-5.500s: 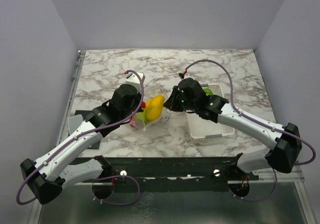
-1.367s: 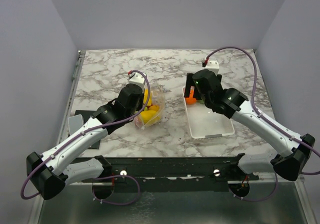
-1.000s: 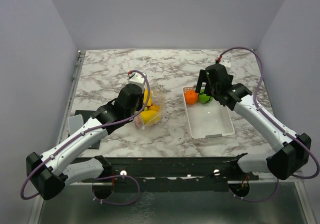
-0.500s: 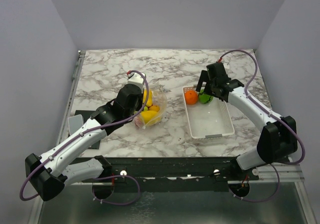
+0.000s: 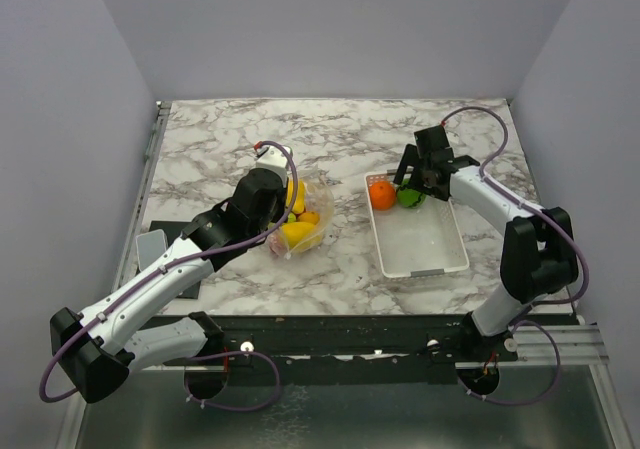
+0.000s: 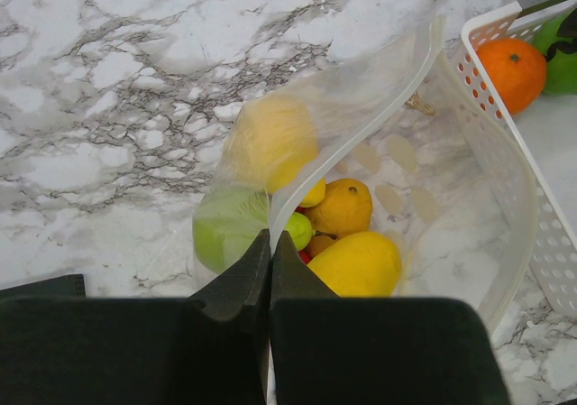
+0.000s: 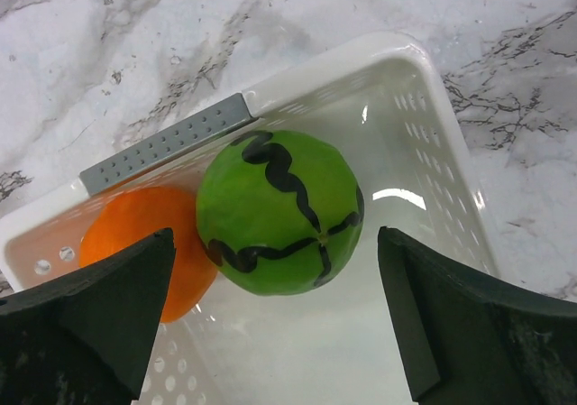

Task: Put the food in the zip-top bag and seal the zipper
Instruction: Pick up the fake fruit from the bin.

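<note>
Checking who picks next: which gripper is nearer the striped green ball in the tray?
Right. The right gripper hangs open over the ball; the left gripper is outside the tray, shut on the bag.

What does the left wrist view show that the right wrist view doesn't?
Only left wrist: the bag, open, with yellow and green fruit inside, and the left gripper shut on its rim. Only right wrist: the right gripper, open, a finger on each side of the ball. Both: the orange, the ball and the tray on the marble table.
</note>
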`<state>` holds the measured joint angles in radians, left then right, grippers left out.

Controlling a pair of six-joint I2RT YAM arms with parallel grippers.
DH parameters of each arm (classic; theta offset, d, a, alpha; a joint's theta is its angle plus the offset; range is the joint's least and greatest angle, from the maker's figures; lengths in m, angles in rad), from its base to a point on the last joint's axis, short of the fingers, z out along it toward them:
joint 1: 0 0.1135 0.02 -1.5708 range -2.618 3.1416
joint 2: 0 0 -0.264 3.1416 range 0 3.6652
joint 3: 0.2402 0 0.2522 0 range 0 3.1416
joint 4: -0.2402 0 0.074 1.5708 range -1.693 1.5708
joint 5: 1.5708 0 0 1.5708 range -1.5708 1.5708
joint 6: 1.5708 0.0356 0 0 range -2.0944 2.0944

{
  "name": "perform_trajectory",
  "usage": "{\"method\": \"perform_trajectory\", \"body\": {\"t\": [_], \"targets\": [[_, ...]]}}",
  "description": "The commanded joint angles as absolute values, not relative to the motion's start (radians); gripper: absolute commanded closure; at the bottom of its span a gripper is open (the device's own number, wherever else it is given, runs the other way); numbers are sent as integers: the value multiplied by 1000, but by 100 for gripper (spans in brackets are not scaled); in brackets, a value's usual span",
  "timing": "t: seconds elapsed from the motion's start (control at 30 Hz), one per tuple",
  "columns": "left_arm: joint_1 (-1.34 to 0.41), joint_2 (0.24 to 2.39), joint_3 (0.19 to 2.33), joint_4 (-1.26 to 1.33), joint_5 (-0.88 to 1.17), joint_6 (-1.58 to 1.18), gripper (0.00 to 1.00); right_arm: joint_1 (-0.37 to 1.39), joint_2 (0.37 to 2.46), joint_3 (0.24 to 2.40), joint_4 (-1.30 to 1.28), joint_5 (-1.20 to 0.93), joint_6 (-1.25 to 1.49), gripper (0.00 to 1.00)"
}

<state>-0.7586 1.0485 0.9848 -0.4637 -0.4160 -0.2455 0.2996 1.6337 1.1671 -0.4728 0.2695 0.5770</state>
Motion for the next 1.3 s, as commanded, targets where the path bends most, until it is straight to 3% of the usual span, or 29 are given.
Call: {"method": "perform_trajectory", "body": {"t": [0.0, 0.17, 0.3, 0.37, 0.6, 0.73, 0.87, 1.27], "targets": [[-752, 1036, 974, -444, -402, -241, 100, 277, 1675, 1175, -425, 207, 594, 0], [-754, 1038, 974, -445, -403, -241, 100, 267, 1710, 1170, -409, 182, 601, 3], [-753, 1039, 973, -445, -405, -242, 100, 263, 1711, 1150, -392, 168, 599, 13], [-754, 1039, 973, -445, -405, -241, 100, 258, 1711, 1142, -391, 161, 597, 23], [-753, 1039, 974, -446, -405, -242, 100, 251, 1677, 1118, -396, 145, 585, 71], [-752, 1039, 974, -445, -405, -241, 100, 251, 1629, 1110, -413, 145, 582, 90], [-753, 1037, 974, -445, -405, -241, 100, 251, 1572, 1102, -428, 139, 575, 99], [-752, 1031, 974, -445, -404, -244, 100, 254, 1359, 1073, -453, 24, 535, 99]]}}
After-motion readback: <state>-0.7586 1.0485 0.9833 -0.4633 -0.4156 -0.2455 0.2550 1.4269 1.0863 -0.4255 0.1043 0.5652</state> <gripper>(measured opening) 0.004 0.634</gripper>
